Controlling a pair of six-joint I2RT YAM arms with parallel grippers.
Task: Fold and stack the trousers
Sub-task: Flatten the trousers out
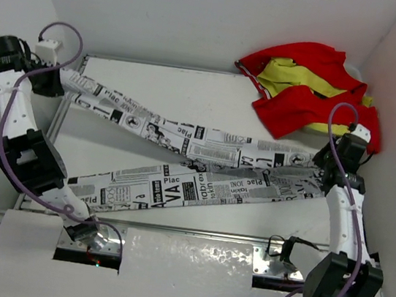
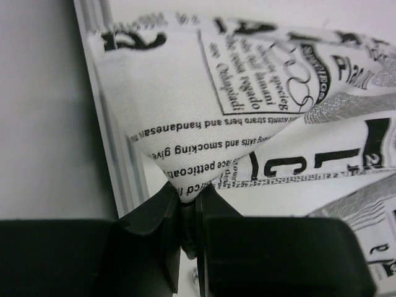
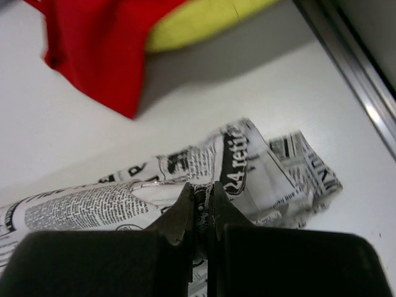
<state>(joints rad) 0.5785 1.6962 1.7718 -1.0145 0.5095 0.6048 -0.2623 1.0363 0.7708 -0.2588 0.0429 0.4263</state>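
Holding the trousers (image 1: 196,163) at two ends, stretched across the table (image 1: 191,92).

- Left end effector (image 2: 189,199): jaws closed on a pinch of printed cloth at the far-left table edge. This looks like the end of the farther leg.
- Right end effector (image 3: 201,197): jaws closed on the bunched cloth at the right end of the garment. The wrist view shows a crumpled fold just past the fingertips.
- Trousers: farther leg held up off the table, nearer leg lying on it, legs splayed in a narrow V. The two legs meet about mid-table and run together to the right. The nearer leg ends loose at the near-left, beside the left arm.
- Red and yellow garment (image 1: 306,86): heaped at the far-right corner, just beyond the right end effector, apart from the trousers.

Progress (judgement): early. The garment is spread out and gripped, but no fold shows. The legs are not laid on each other, and nothing is stacked. Left to do: bring the legs together, fold lengthwise, place on a stack.
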